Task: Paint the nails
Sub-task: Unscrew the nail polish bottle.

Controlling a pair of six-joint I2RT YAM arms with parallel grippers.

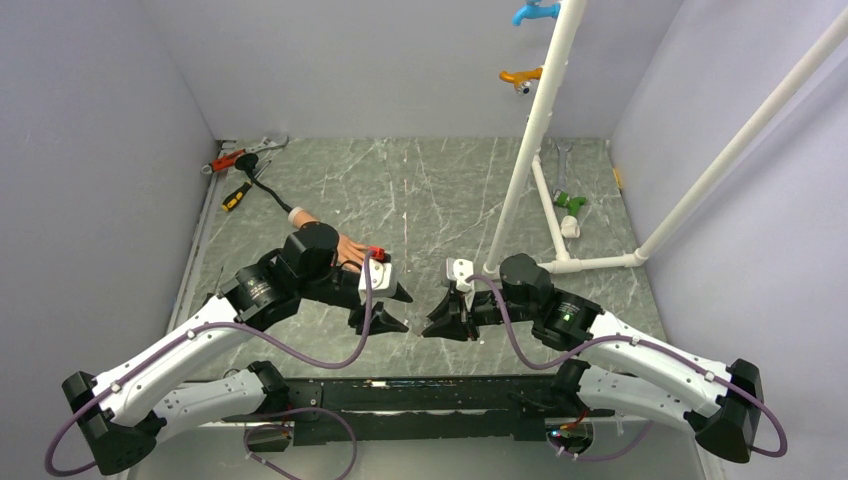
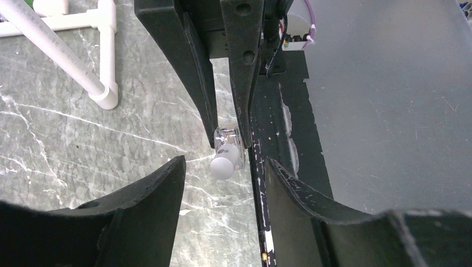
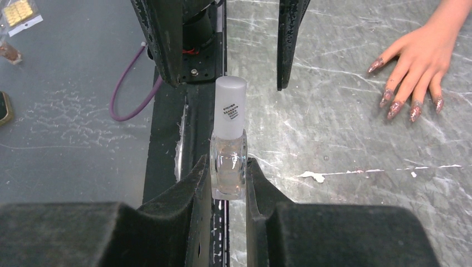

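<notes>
Nails (image 3: 396, 108) on mannequin hand (image 3: 423, 53): long, pointed, glittery reddish-pink. R gripper (image 3: 228, 167) clamps clear bottle (image 3: 228, 158); cap label (image 3: 230, 113) unreadable. L gripper (image 2: 224, 164) jaws apart, holding nothing.

Left tool (image 2: 225, 166) gapes open, facing the tightly clamped right tool (image 3: 228, 167).

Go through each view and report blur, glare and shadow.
Top view: even soft light, sharp throughout, no harsh shadows. Left wrist view: near fingers dark and slightly soft, bottle glinting. Right wrist view: bottle crisp, hand sharp, nails sparkling.
</notes>
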